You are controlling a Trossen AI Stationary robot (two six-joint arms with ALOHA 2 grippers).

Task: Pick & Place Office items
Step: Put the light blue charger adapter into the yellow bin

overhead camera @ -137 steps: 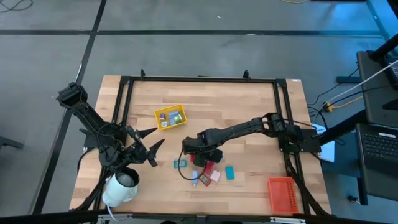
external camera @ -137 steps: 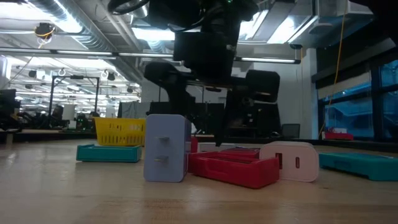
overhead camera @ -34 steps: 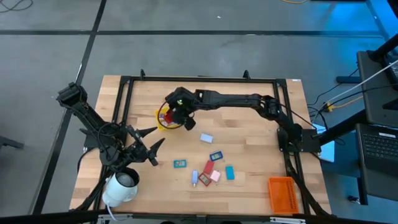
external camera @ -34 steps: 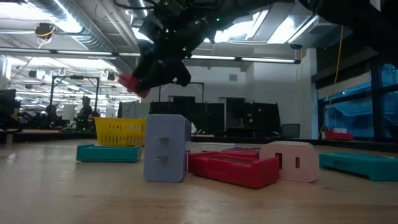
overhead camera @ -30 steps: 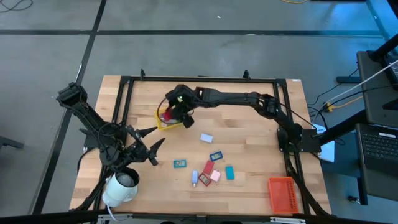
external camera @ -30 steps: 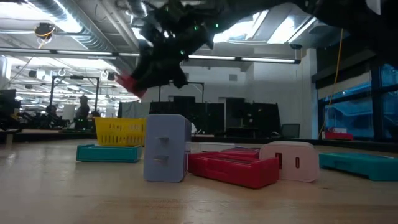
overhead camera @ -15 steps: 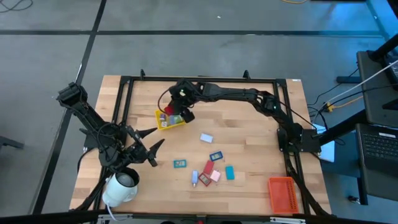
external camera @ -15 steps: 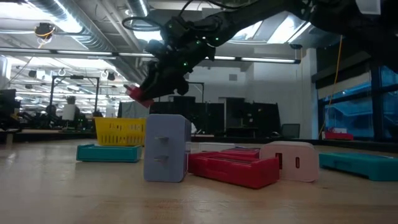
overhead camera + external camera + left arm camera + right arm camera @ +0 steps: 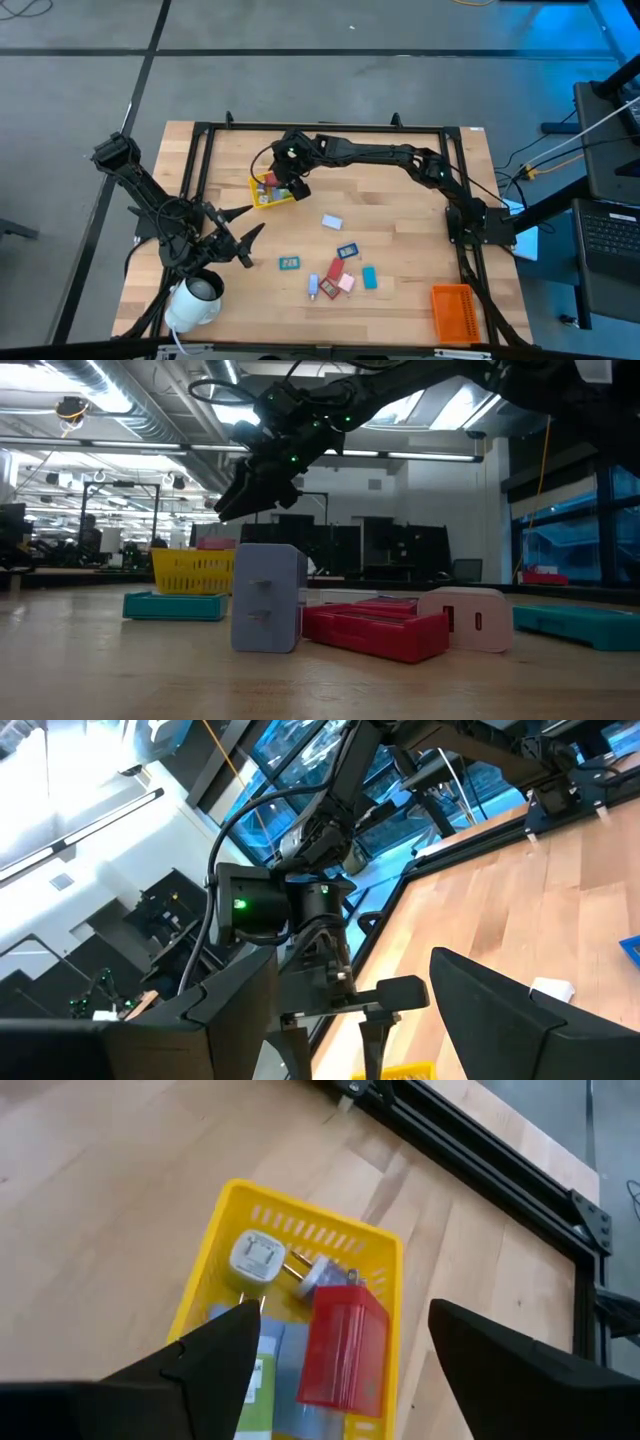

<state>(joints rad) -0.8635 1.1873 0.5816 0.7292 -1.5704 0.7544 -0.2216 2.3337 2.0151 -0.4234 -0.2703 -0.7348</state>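
Observation:
My right gripper [image 9: 342, 1315] hangs open above the yellow tray [image 9: 210, 1295] at the table's far left [image 9: 283, 185]. A red flat piece [image 9: 345, 1345] lies in that tray beside a white plug [image 9: 258, 1256], below and between the fingers, no longer held; the low view shows its top over the tray's rim [image 9: 215, 544]. More office items lie mid-table: a light blue one [image 9: 332, 222], teal ones [image 9: 348, 251] [image 9: 289, 263] [image 9: 369, 277], a red one [image 9: 335, 270] and a pink one [image 9: 346, 283]. My left gripper [image 9: 250, 226] waits open at the table's left.
A white roll [image 9: 195, 300] stands at the near left corner and an orange tray [image 9: 452, 312] at the near right. A black frame [image 9: 320, 127] runs round the table. Bare wood lies between the yellow tray and the loose pieces.
My right gripper carried the red piece up and across over the yellow tray, rolled its wrist, then opened and let go. The red piece has dropped from the fingers and now lies in the tray.

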